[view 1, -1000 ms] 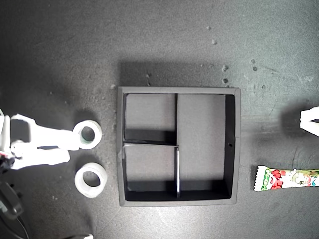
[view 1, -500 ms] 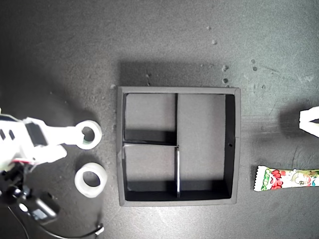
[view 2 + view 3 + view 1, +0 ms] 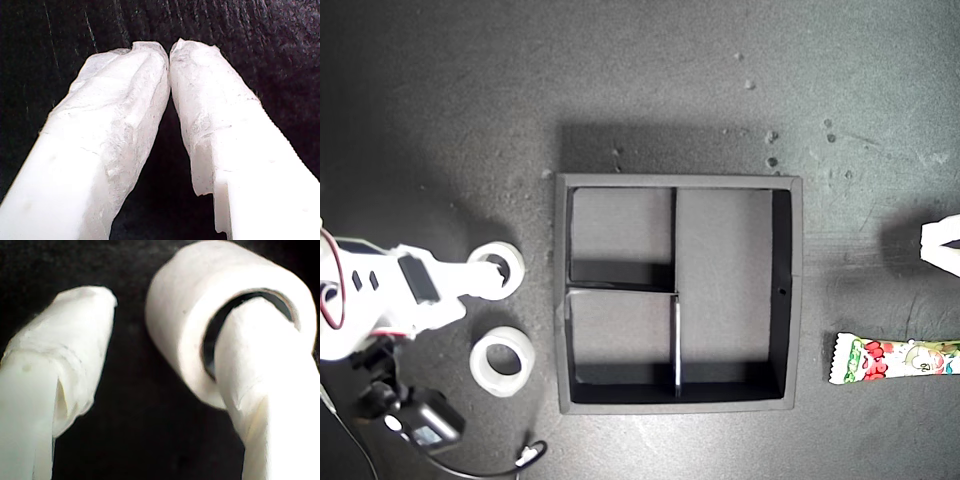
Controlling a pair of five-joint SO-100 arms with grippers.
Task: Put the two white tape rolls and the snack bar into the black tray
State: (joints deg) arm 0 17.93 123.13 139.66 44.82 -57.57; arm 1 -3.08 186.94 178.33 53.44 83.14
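Observation:
The black tray (image 3: pixel 680 181) lies mid-table with all three compartments bare. At the exterior view's left lie two white tape rolls, one (image 3: pixel 512 258) farther from the camera and one (image 3: pixel 480 365) nearer. My second gripper (image 3: pixel 486 276) is open at the farther roll (image 3: pixel 185 315). One finger (image 3: pixel 260 380) is inside its hole and the other finger (image 3: pixel 70 340) stands outside, apart from the wall. The snack bar (image 3: pixel 895 360) lies at the exterior view's right. Just beyond it my first gripper (image 3: pixel 932 240) (image 3: pixel 170 50) is shut on nothing.
The second arm's black wrist camera (image 3: pixel 420 420) and a cable (image 3: pixel 525 455) sit near the exterior view's bottom left corner. Pale specks (image 3: pixel 770 135) dot the dark table behind the tray. Bare table lies between the tray and the snack bar.
The second arm's body has swung round, bringing its camera and cable into the exterior view's lower left. Its fingertip stays at the farther roll. The rolls, the snack bar and the first gripper have not moved.

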